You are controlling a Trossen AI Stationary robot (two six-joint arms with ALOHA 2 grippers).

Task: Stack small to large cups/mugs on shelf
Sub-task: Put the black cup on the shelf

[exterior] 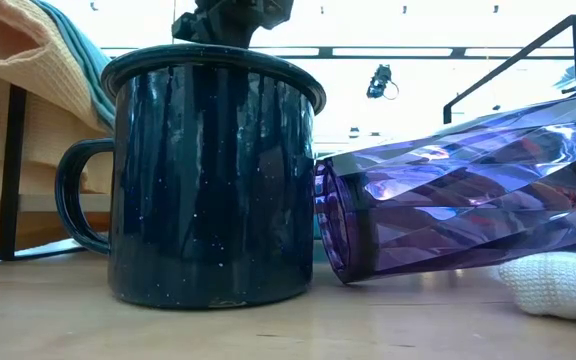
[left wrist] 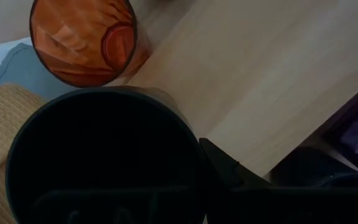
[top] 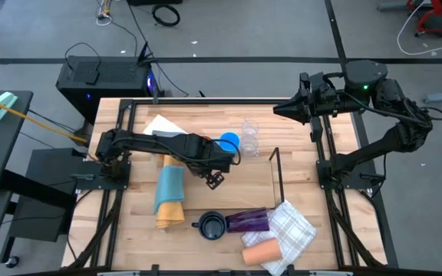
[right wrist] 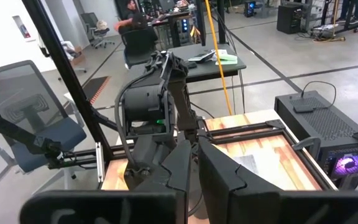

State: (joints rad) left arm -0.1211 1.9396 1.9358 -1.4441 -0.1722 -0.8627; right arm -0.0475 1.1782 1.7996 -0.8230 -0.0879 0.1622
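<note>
My left gripper (top: pixel 215 179) is at mid-table, pointing down, shut on the black cup (left wrist: pixel 104 155). An amber cup (left wrist: pixel 82 40) stands upright just beyond, by the rolled yellow-and-blue cloth (top: pixel 169 195). The bright blue cup (top: pixel 229 142) and clear glasses (top: pixel 249 138) stand farther back. The thin black shelf (top: pixel 275 170) stands to their right. At the near edge stands the dark handled mug (exterior: pixel 208 170). Beside it the purple tumbler (exterior: pixel 468 190) and the peach cup (top: pixel 261 251) lie on their sides. My right gripper (right wrist: pixel 194 165) waits raised at the far right, shut and empty. My left gripper holds the black cup by its rim (left wrist: pixel 194 146), coming from above with the fingers pointing down. One finger (left wrist: pixel 224 169) shows outside the wall; the other is lost in the dark inside. The cup's mouth faces up. Whether its base rests on the table I cannot tell.
A white checked cloth (top: pixel 291 230) lies at the near right, partly under the peach cup. A white sheet (top: pixel 162 125) lies at the far left under the left arm. Bare wood shows between the shelf and the left gripper.
</note>
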